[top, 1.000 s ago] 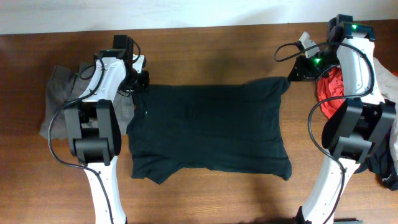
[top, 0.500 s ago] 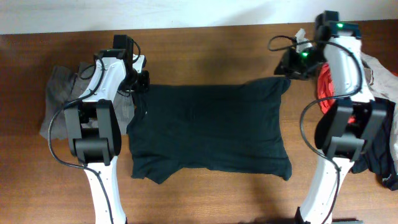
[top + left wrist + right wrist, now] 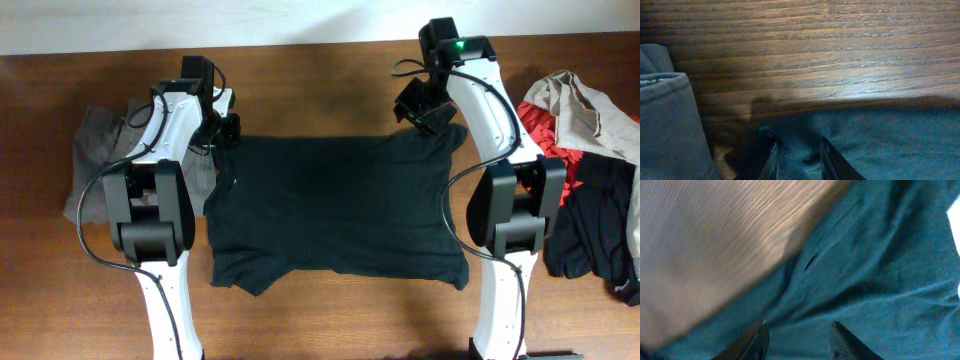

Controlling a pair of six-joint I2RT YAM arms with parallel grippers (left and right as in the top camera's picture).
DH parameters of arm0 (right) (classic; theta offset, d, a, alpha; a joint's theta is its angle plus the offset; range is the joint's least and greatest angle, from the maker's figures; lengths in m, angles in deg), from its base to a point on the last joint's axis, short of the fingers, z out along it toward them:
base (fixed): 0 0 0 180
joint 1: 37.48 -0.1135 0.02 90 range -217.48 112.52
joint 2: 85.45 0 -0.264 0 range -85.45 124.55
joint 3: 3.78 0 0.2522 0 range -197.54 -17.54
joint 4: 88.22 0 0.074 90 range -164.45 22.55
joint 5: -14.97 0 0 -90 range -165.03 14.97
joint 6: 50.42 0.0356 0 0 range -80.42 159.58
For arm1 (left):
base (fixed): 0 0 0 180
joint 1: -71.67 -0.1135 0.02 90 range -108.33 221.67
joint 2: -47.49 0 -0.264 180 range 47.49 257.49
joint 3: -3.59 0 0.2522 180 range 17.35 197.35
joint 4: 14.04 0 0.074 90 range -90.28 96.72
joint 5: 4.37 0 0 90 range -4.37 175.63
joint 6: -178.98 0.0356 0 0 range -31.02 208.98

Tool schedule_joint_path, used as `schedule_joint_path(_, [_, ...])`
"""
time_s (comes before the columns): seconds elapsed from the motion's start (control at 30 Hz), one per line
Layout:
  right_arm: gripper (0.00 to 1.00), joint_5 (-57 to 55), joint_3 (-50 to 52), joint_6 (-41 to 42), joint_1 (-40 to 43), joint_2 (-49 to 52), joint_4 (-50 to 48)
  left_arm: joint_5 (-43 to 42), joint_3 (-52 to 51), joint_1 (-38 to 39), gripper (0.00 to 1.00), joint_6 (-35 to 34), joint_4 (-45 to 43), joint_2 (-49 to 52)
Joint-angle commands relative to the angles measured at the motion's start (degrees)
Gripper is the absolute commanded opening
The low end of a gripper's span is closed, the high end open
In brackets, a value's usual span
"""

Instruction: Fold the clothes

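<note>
A black T-shirt lies spread flat in the middle of the brown table. At its top left corner my left gripper is part open at the fabric. The left wrist view shows cloth bunched between the fingers of that gripper. My right gripper hovers over the shirt's top edge near the right corner. In the right wrist view the right gripper stands open, with flat shirt fabric below and nothing between its fingers.
Grey trousers lie under the left arm at the table's left side, also seen in the left wrist view. At the right edge sits a pile of a beige piece, a red piece and a black piece.
My right gripper has opened and swung left along the top edge, uncovering the pile at the right. The left arm has not moved.
</note>
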Motion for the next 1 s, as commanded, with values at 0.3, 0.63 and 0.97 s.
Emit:
schedule_joint_path(0.3, [0.43, 4.3, 0.3, 10.1, 7.6, 9.7, -4.8, 1.2, -1.1, -0.9, 0.28, -0.8, 1.7, 3.7])
schedule_joint_path(0.63, [0.47, 11.8, 0.3, 5.7, 8.5, 10.2, -11.5, 1.2, -1.1, -0.9, 0.28, -0.7, 1.7, 3.7])
schedule_joint_path(0.97, [0.55, 7.6, 0.3, 6.3, 8.7, 10.4, -11.4, 1.2, -1.1, -0.8, 0.28, -0.8, 1.7, 3.7])
